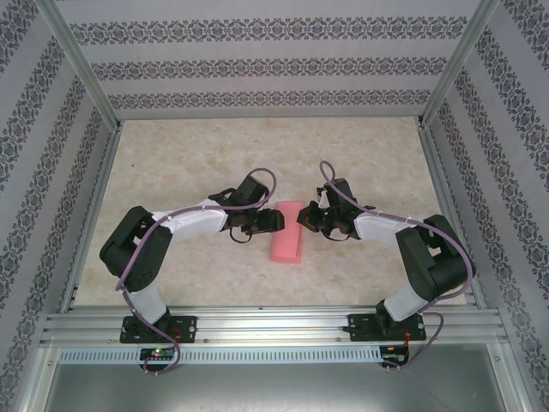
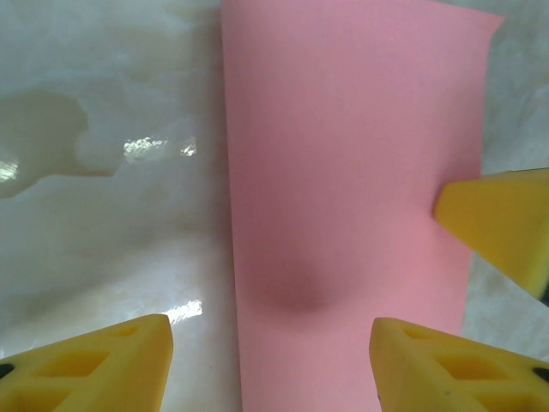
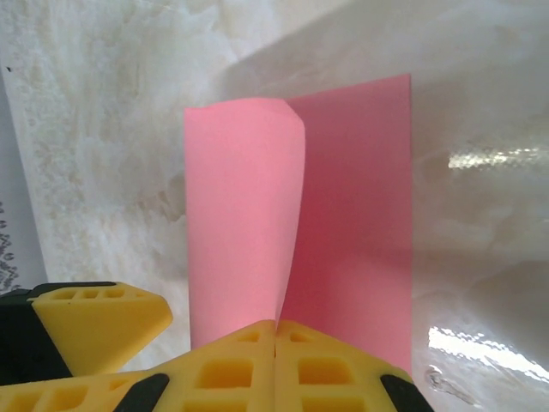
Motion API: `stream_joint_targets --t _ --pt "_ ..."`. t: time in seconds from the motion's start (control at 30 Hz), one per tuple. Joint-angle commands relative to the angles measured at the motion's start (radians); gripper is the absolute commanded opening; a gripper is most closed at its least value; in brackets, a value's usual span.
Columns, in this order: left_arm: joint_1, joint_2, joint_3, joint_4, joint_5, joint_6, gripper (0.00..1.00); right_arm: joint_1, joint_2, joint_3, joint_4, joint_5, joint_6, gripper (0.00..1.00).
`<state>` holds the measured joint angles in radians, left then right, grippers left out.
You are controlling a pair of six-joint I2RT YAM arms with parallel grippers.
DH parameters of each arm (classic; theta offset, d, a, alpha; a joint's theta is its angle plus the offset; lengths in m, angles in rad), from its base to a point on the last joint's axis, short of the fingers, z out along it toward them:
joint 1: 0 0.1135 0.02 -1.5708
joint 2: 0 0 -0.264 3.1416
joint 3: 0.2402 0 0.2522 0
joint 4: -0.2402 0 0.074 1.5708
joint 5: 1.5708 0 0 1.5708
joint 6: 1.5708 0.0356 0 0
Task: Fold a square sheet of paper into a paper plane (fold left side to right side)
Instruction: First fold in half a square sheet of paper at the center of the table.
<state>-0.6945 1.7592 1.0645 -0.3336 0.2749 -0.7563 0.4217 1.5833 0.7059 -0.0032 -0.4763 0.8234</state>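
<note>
The pink-red sheet of paper [image 1: 289, 232] lies mid-table, folded over into a narrow upright rectangle. In the right wrist view its upper flap [image 3: 240, 215] curls up off the lower layer [image 3: 352, 215]. My right gripper [image 3: 275, 330] is shut on that flap's edge, at the paper's upper right [image 1: 304, 216]. My left gripper [image 1: 273, 221] hovers open over the paper's left edge [image 2: 343, 172], one finger [image 2: 94, 360] above bare table and the other [image 2: 455, 360] above the paper. The right gripper's fingertip [image 2: 502, 223] pokes in from the right. The paper is not yet a plane.
The marble-patterned table [image 1: 189, 172] is walled by patterned panels, with an aluminium rail [image 1: 274, 326] at the near edge. Both arms bend inward, and their grippers nearly meet over the paper.
</note>
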Motion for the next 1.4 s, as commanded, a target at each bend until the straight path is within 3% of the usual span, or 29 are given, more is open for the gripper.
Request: stream_joint_targets --t 0.0,0.27,0.47,0.67,0.9,1.37 --pt "-0.016 0.029 0.046 -0.054 -0.027 0.012 0.62 -0.015 0.015 0.027 -0.027 0.034 -0.044 0.05" --pt "-0.041 0.093 0.098 -0.089 -0.062 0.002 0.59 -0.019 0.044 0.030 -0.014 0.043 -0.056 0.09" --pt "-0.060 0.121 0.127 -0.114 -0.107 -0.007 0.58 -0.048 0.003 0.012 -0.029 0.058 -0.085 0.32" --pt "-0.069 0.150 0.148 -0.128 -0.122 -0.008 0.57 -0.102 -0.097 -0.025 -0.120 0.103 -0.142 0.44" --pt "-0.071 0.174 0.165 -0.137 -0.135 -0.017 0.57 -0.121 -0.168 -0.052 -0.173 0.128 -0.168 0.45" --pt "-0.082 0.211 0.195 -0.164 -0.114 -0.002 0.54 -0.120 -0.163 -0.073 -0.151 0.097 -0.152 0.44"
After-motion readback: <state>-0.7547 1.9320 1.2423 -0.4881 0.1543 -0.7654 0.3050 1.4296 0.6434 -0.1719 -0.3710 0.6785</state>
